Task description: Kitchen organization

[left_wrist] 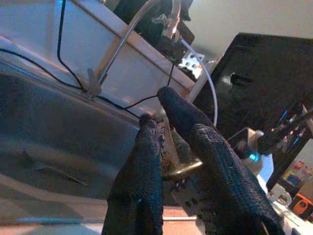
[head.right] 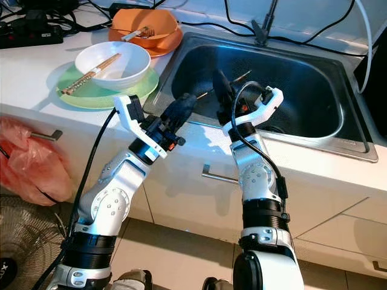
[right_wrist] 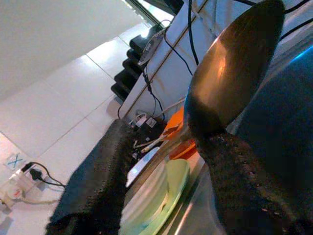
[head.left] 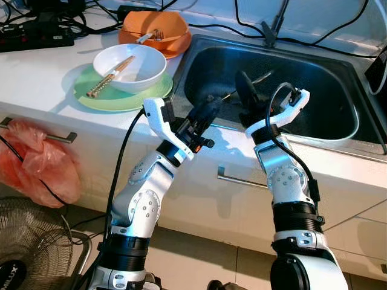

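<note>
A crumpled red plastic bag [head.left: 36, 163] hangs from the metal drawer handle [head.left: 51, 136] on the white cabinet front below the surface. Beneath it, a round black wire-guard floor fan [head.left: 30, 248] stands on the tiled floor [head.left: 199, 257]. At the far back left of the surface lies a black power strip [head.left: 36, 36] among tangled black cables [head.left: 242, 27] running along the wall. A second metal handle [head.left: 242, 180] crosses the cabinet front below the sink.
</note>
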Available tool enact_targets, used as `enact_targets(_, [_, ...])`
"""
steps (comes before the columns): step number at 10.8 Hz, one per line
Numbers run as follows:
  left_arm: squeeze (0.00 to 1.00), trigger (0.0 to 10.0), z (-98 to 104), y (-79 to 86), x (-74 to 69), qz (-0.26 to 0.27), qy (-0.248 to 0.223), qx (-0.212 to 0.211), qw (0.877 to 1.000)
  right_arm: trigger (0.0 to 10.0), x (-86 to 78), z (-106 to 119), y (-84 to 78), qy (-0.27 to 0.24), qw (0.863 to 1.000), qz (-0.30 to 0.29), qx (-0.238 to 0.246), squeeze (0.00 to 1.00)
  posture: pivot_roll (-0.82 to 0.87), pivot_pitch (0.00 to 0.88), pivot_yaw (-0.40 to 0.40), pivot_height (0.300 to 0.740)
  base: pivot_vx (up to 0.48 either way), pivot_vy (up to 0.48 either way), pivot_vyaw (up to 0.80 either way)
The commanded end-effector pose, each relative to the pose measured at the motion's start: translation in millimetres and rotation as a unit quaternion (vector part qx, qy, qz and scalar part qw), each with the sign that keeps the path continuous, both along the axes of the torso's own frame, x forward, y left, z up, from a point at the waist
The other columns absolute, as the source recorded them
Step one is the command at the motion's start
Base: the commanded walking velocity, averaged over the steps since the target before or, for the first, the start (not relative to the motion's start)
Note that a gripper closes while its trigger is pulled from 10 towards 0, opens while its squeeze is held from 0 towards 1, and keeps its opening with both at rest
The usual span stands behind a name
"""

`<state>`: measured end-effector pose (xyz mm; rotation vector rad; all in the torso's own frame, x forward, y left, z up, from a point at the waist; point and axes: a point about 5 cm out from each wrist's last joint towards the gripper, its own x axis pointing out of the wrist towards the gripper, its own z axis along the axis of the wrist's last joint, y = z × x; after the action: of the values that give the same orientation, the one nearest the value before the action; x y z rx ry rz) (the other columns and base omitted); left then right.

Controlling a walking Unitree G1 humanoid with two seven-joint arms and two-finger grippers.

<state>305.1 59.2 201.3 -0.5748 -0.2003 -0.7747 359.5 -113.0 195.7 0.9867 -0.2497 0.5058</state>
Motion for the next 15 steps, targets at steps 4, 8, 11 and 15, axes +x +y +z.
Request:
enact_targets(4, [1.0,10.0,3,-2.4,-1.0,-0.004,-0.016,0.011,1.0,0.0,2.7,-6,-14.3,0.024,0.999,-0.034,0.017,0.0,0.22,0.104,-0.061,0.74,0.0,0.0,0.0])
enact_targets(8, [1.0,10.0,1,-2.8,-0.4,0.003,-0.014,0.018,1.0,0.0,5.1,-4,-16.5,0.027,0.999,-0.042,0.017,0.0,0.22,0.098,-0.063,0.74,0.0,0.0,0.0])
enact_targets(11, [0.0,10.0,-2,-1.7,3.0,0.024,-0.009,0.036,0.999,0.0,10.9,-1,-21.1,0.036,0.997,-0.06,0.016,0.0,0.22,0.1,-0.066,0.74,0.0,0.0,0.0])
enact_targets(15, [0.0,10.0,-13,-1.6,5.9,0.039,0.002,0.073,0.997,10.0,29.6,7,-55.1,0.104,0.976,-0.186,0.042,0.0,0.22,0.1,-0.068,0.74,0.0,0.0,0.0])
